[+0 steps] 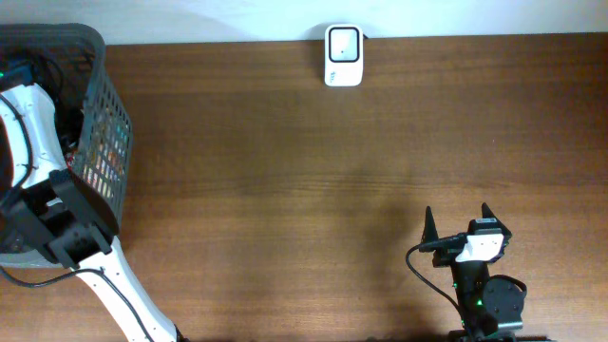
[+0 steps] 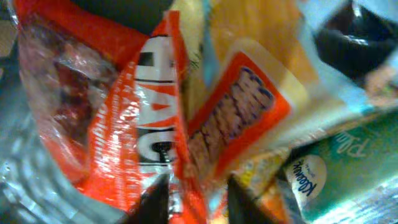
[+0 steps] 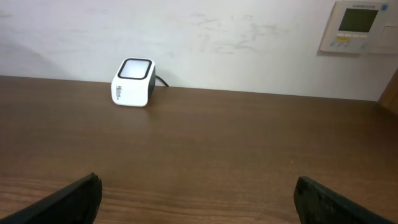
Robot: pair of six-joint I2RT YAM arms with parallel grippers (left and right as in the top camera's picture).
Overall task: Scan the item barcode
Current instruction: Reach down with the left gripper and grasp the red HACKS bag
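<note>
My left end effector (image 2: pixel 199 202) is down inside the wire basket (image 1: pixel 95 142), hidden from the overhead view by my own arm (image 1: pixel 123 285). In the left wrist view its two dark fingers (image 2: pixel 155 199) stand fairly close together, with the lower edge of an orange packet (image 2: pixel 124 124) between them. The picture is blurred, and I cannot tell whether I am clenched on that packet or only straddling it. The packet has clear film and white lettering, and it runs up and to the left of the fingers. Just right of it, above my right finger, lies a second packet with an orange-and-cream label (image 2: pixel 242 99). Farther right and low is a green packet (image 2: pixel 348 155) with a white oval mark.

My right end effector (image 3: pixel 205 202) is released, its fingers (image 3: pixel 68 199) spread wide and well above the bare wooden tabletop (image 1: pixel 285 190), holding nothing. The scanner (image 3: pixel 133 83), a small white box with a dark-rimmed window, sits well ahead of this end effector and to its left, at the far edge of the tabletop against the wall. A wall panel (image 3: pixel 357 26) hangs high to the right.
</note>
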